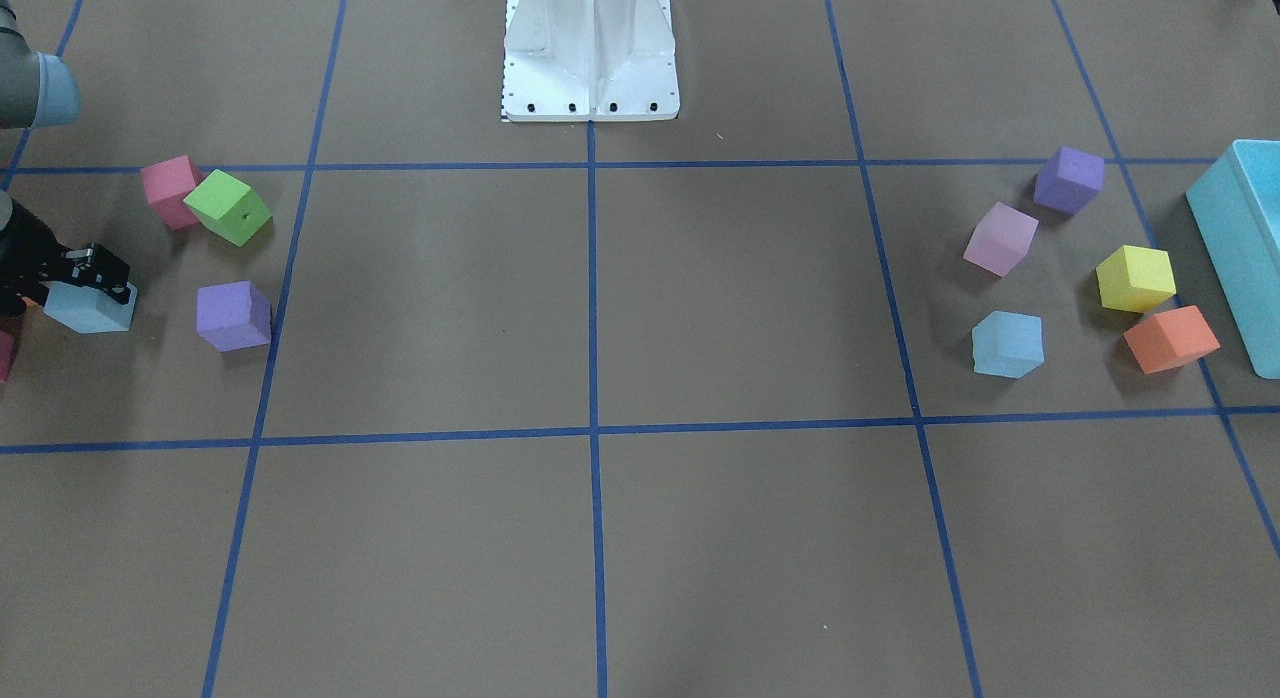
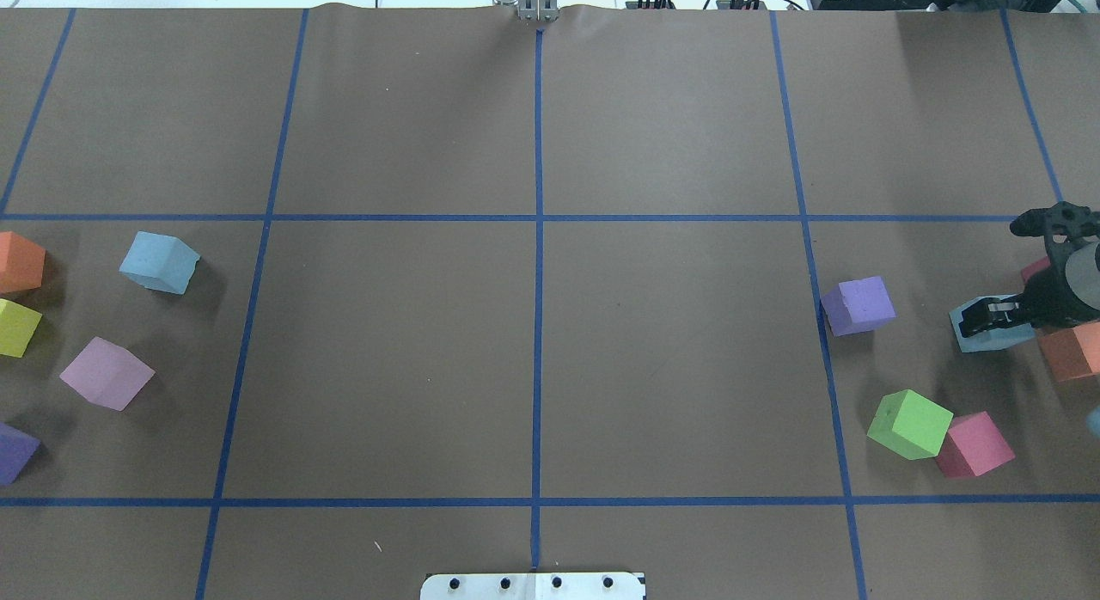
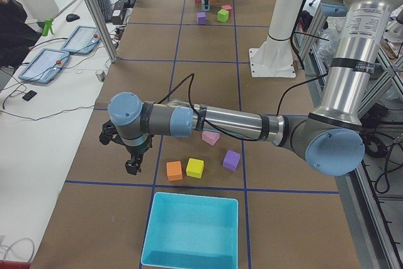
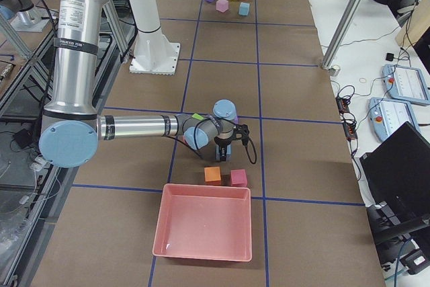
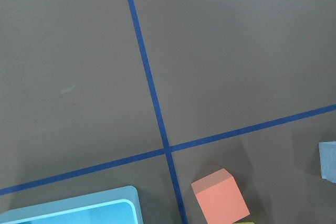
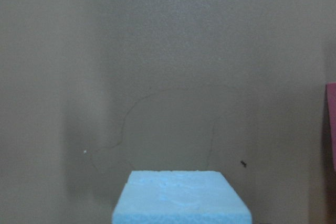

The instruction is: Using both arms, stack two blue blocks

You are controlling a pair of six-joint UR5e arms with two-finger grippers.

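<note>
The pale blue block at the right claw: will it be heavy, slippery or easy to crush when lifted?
The blue block looks like grainy foam, so probably light and a little squashy. Its matte faces should hold well in the right claw. Flat sides: likely slides, not rolls.

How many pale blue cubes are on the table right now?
2. One blue cube lies free on the robot's left side, near the lilac cube. The second blue cube is at the right gripper, near a purple cube. More could be hidden.
</note>
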